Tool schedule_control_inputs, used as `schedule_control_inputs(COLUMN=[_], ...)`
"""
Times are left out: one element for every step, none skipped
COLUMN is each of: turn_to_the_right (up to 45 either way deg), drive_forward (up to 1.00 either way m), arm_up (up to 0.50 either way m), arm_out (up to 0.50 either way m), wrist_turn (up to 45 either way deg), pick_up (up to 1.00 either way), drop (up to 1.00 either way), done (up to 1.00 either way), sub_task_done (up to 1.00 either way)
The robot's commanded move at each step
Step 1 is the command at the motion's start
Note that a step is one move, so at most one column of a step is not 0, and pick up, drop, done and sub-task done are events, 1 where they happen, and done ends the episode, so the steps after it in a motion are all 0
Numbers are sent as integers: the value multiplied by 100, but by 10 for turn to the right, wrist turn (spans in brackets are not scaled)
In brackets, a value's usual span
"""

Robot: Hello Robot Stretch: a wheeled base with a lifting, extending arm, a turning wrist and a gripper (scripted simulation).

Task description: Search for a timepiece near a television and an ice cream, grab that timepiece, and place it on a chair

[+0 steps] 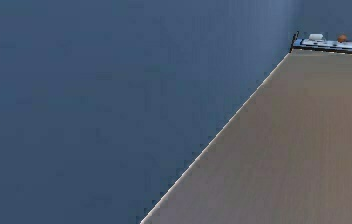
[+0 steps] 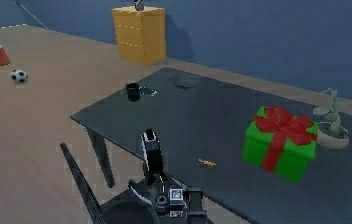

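In the arm side view my gripper (image 2: 151, 148) rises as a dark upright shape above a white marker square (image 2: 165, 198), in front of the near part of a dark table (image 2: 224, 120). I cannot tell whether it holds anything, since its far end is hard to make out against the tabletop. A dark chair frame (image 2: 84, 185) stands at the table's near left corner, just left of the gripper. I make out no timepiece, television or ice cream by shape.
On the table are a black mug (image 2: 132, 92), a flat grey thing (image 2: 184, 82), a small orange stick (image 2: 208, 160), a green gift box with a red bow (image 2: 279, 140) and a potted plant (image 2: 332, 125). Beyond stand a yellow dresser (image 2: 139, 35) and a ball (image 2: 20, 76). In the forward view, a blue wall (image 1: 104, 90) runs beside wooden floor toward low furniture (image 1: 326, 43).
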Motion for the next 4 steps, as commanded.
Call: schedule_control_inputs(turn_to_the_right=[0, 0, 0, 0], drive_forward=[0, 0, 0, 0], arm_up=[0, 10, 22, 0], arm_out=[0, 0, 0, 0], wrist_turn=[0, 0, 0, -450], pick_up=[100, 0, 0, 0], drop=[0, 0, 0, 0], done=[0, 0, 0, 0], sub_task_done=[0, 0, 0, 0])
